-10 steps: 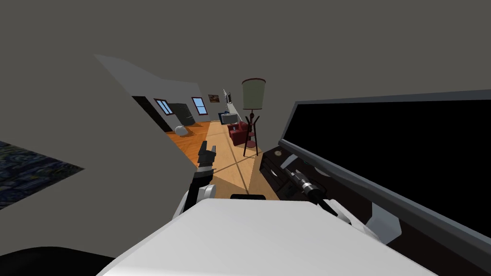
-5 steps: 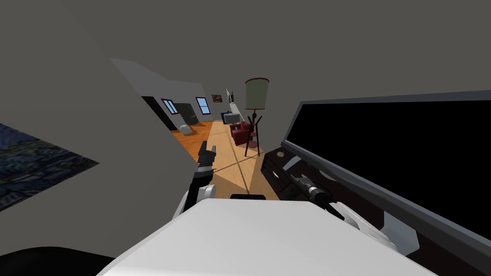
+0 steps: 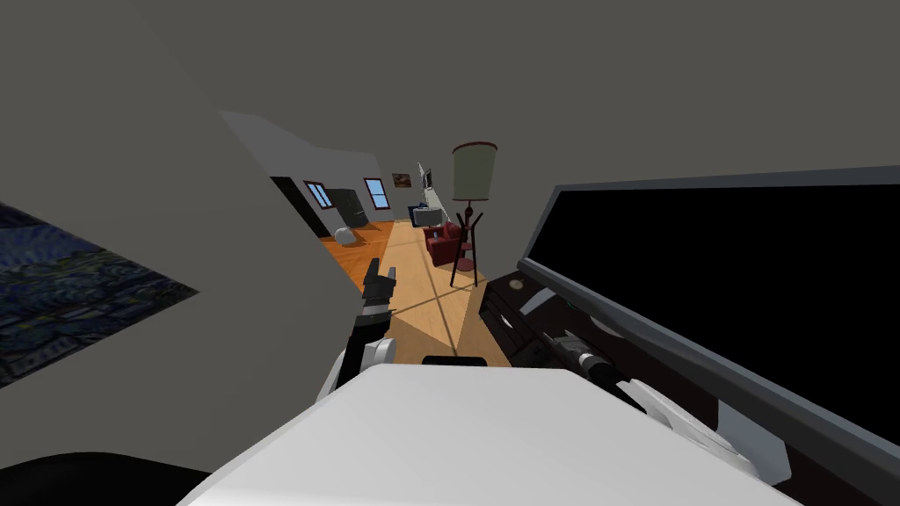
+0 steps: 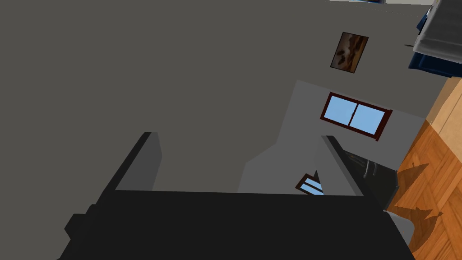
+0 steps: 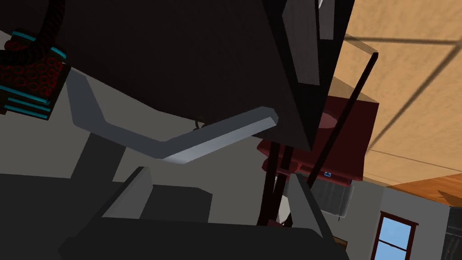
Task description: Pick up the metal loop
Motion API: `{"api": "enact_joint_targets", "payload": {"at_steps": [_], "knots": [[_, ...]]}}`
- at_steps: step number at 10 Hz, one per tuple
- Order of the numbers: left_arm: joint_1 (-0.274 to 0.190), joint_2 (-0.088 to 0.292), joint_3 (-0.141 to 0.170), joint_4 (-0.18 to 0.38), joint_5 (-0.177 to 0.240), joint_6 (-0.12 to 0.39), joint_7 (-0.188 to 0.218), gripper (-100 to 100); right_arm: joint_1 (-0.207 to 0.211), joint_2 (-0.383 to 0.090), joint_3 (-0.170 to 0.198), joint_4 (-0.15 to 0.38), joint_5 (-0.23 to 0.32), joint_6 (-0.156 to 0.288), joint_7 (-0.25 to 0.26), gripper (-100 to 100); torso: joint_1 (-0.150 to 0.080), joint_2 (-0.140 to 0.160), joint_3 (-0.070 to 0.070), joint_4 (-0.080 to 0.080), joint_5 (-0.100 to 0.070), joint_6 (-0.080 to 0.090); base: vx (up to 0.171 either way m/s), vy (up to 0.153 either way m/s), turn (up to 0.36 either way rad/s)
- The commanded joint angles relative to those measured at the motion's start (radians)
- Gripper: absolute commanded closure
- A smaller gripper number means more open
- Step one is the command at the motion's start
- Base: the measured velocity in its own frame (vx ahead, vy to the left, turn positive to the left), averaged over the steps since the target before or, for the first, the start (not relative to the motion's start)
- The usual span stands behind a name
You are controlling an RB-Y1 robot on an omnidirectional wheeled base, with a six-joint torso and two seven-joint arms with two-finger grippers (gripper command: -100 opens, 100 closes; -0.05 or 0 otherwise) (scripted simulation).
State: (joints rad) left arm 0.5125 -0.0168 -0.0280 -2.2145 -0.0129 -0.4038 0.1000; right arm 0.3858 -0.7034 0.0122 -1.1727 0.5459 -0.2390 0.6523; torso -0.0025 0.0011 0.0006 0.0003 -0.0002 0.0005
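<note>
Fingers of the right claw (image 5: 217,174) stand wide apart and empty, aimed at the dark tabletop (image 5: 180,58). The small dark loop (image 5: 199,122) sits there just behind the television's grey stand foot (image 5: 189,144), apart from the claw. The left claw (image 4: 240,135), raised ahead of the chest, is also wide open.

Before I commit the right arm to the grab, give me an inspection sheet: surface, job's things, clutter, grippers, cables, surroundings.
Surface: dark TV stand, bearing the grey TV foot.
Job's things: metal loop, small and thin, beside the TV foot, ahead of the right gripper, not gripped.
Clutter: red and teal patterned object on the stand, apart from the loop.
Grippers: left gripper open, raised ahead of me; right gripper open, reaching along the stand.
Cables: thick black cord at the patterned object.
Surroundings: TV, floor lamp, red armchair, wall painting.
</note>
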Motion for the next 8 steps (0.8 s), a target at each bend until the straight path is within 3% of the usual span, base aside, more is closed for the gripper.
{"api": "enact_joint_targets", "payload": {"at_steps": [1,4,8], "knots": [[0.0,0.0,0.0,0.0,0.0,0.0,0.0,0,-0.001,-0.043,0.02,0.045,0.04,0.022,0.007,-100,0.0,0.0,0.0,0.0,0.0,0.0,-0.005,-0.051,0.091],[0.0,0.0,0.0,0.0,0.0,0.0,0.0,0,-0.003,-0.062,0.03,0.077,0.065,0.027,0.014,-100,0.0,0.0,0.0,0.0,0.0,0.0,-0.006,-0.027,0.04],[0.0,0.0,0.0,0.0,0.0,0.0,0.0,0,-0.007,-0.117,0.057,0.16,0.137,0.041,0.034,-100,0.0,0.0,0.0,0.0,0.0,0.0,-0.01,-0.025,0.056]]}}
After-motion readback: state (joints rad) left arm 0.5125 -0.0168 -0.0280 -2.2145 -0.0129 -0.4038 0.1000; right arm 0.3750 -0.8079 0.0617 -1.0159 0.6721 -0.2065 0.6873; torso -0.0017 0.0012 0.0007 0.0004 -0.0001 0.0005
